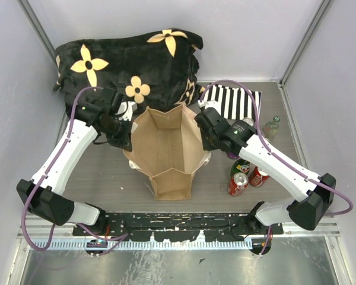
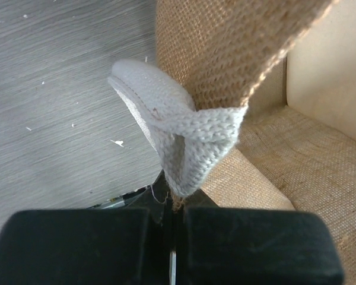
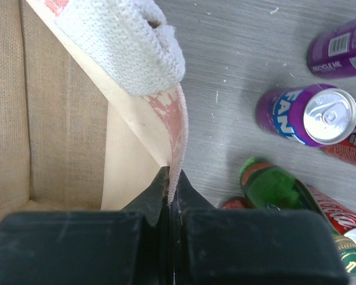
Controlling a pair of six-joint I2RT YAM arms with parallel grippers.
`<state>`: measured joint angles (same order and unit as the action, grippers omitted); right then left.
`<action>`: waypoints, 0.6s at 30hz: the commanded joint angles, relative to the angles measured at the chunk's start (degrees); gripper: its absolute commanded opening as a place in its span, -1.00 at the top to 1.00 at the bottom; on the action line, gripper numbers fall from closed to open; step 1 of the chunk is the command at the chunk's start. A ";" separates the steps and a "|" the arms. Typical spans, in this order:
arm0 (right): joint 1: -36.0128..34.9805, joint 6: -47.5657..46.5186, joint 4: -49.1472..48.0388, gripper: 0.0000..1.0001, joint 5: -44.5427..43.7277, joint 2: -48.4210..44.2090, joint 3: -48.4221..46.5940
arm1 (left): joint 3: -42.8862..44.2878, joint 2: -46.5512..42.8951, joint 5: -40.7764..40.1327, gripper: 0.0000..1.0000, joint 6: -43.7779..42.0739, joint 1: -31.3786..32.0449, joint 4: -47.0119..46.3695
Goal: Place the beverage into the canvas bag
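The tan canvas bag [image 1: 166, 148] stands open in the middle of the table, and I see nothing inside it. My left gripper [image 1: 124, 132] is shut on its left rim, next to a white strap handle [image 2: 184, 136]; the woven wall [image 2: 225, 53] rises above the left gripper [image 2: 177, 205]. My right gripper [image 1: 203, 132] is shut on the right rim; the pinkish rim [image 3: 173, 127] runs between the jaws of the right gripper [image 3: 171, 187]. The beverages stand right of the bag: a red can [image 1: 237, 184], a green bottle [image 3: 270, 187] and a purple Fanta can [image 3: 308, 116].
A black blanket with cream flowers [image 1: 130, 53] lies at the back left. A black-and-white striped cloth [image 1: 234, 101] lies at the back right. A second purple can [image 3: 338, 50] and a red Coca-Cola can [image 3: 335, 208] stand among the drinks. A small bottle [image 1: 273, 126] stands near the right wall.
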<state>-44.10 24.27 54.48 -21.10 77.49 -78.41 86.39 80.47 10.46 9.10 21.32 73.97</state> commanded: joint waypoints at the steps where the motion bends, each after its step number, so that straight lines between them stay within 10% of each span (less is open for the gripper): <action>1: -0.01 1.32 -1.22 0.99 -3.43 -4.29 2.66 | -1.45 -0.24 -2.96 1.00 1.80 2.56 -6.90; 14: 2.62 -0.88 -9.51 0.90 -7.39 -3.15 5.49 | -2.20 3.76 -4.85 0.88 3.62 3.03 -12.17; 18: 3.99 -1.90 -10.90 0.36 -7.82 -2.27 4.80 | -2.32 4.06 -4.41 0.13 4.20 3.04 -12.16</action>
<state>-41.39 24.01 47.99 -25.34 74.85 -72.27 84.20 84.33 7.03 12.75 24.32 64.58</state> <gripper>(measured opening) 0.166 0.313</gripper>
